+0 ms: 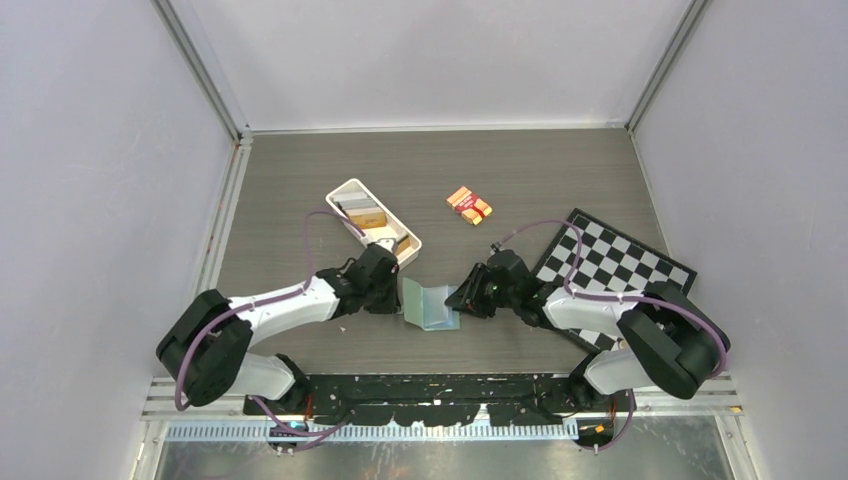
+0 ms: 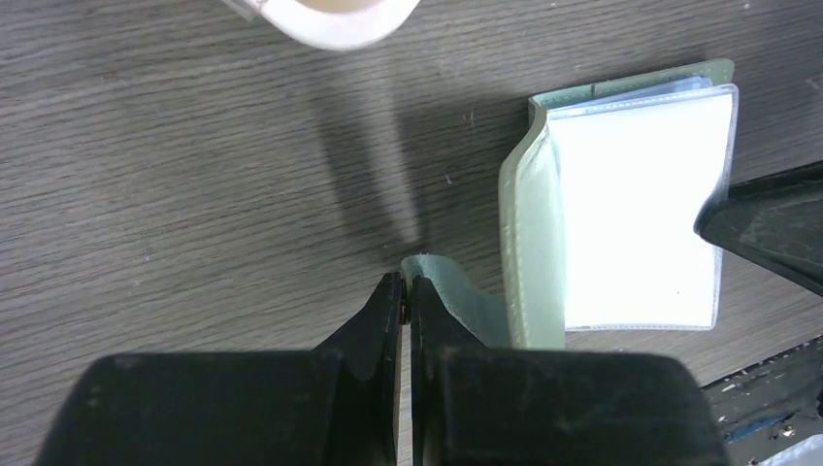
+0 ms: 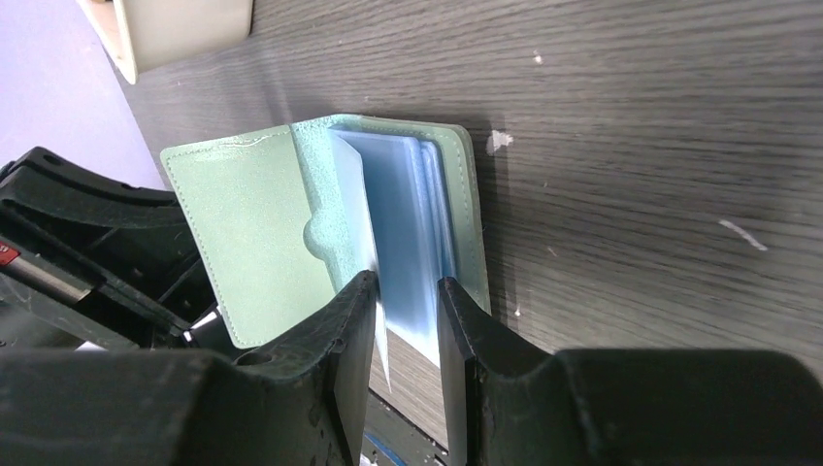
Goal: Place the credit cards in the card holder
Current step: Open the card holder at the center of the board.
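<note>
1. The card holder (image 1: 432, 306) lies open on the table (image 1: 520, 170), near its front edge, between the two arms.
2. The left pincer (image 2: 406, 286) is clenched on its clasp tab (image 2: 456, 291), with the green cover standing up.
3. The right pincer (image 3: 406, 311) props up a blue-clear pocket leaf with one finger, jaws partly apart.
4. The credit cards (image 1: 378, 236) sit in a white tray (image 1: 345, 185) behind the left arm.
5. An orange-and-red packet (image 1: 468, 204) lies further back, and a checkerboard (image 1: 610, 260) to the right.
</note>
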Available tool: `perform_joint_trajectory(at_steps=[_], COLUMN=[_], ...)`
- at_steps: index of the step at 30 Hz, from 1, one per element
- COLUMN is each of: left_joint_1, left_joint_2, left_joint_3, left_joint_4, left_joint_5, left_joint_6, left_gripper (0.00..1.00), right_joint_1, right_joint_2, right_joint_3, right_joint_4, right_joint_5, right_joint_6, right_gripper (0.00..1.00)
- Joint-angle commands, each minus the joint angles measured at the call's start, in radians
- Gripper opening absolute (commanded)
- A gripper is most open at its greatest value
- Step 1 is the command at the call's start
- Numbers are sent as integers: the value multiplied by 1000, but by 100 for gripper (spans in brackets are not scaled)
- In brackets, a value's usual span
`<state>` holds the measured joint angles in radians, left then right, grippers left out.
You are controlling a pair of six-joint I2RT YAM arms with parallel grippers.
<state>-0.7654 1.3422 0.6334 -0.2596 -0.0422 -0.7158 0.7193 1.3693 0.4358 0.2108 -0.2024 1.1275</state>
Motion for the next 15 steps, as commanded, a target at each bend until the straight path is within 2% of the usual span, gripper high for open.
perform_joint_trajectory(at_steps=[1,15], left_joint_1=[3,3], left_joint_2=[14,68], left_joint_3=[-9,-11], left_joint_4=[5,23], left_joint_5=[-16,-20], left_joint_6=[23,35], left_gripper=[0,0], right_joint_1=[22,78], right_joint_2=[18,54], right_joint_3=[50,96], right_joint_4=[67,126], right_joint_5=[-32,-60], right_joint_6=[-18,-39], right_gripper=[35,35])
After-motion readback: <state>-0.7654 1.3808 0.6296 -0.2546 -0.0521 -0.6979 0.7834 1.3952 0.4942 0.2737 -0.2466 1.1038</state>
